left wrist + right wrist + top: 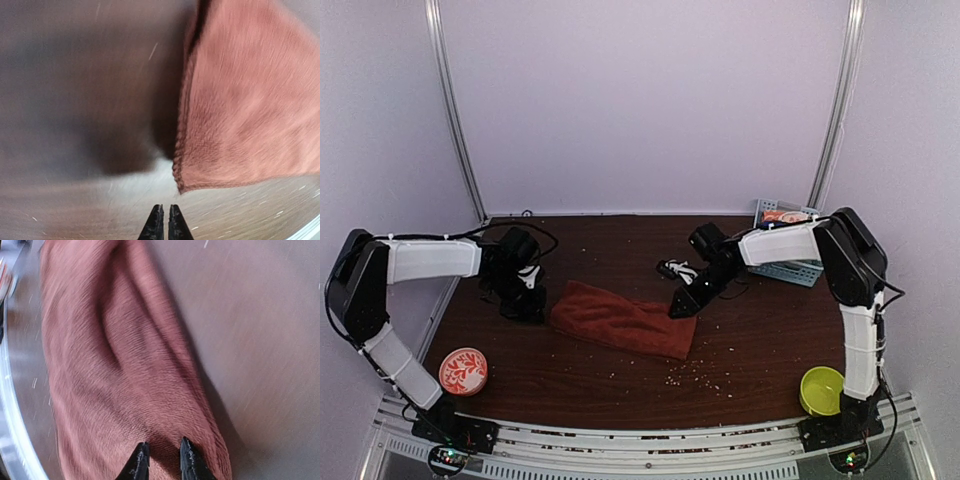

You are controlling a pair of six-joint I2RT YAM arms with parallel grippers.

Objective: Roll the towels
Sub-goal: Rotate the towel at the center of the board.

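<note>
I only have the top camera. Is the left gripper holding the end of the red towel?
Observer: No. The left wrist view shows the left gripper shut and empty, just short of a corner of the rust-red towel.
Operator: And the right one?
Observer: The right gripper has its jaws apart over the towel's other end, cloth showing between them.
Operator: Is the cloth flat there?
Observer: No, a raised fold runs lengthways away from that gripper.
</note>
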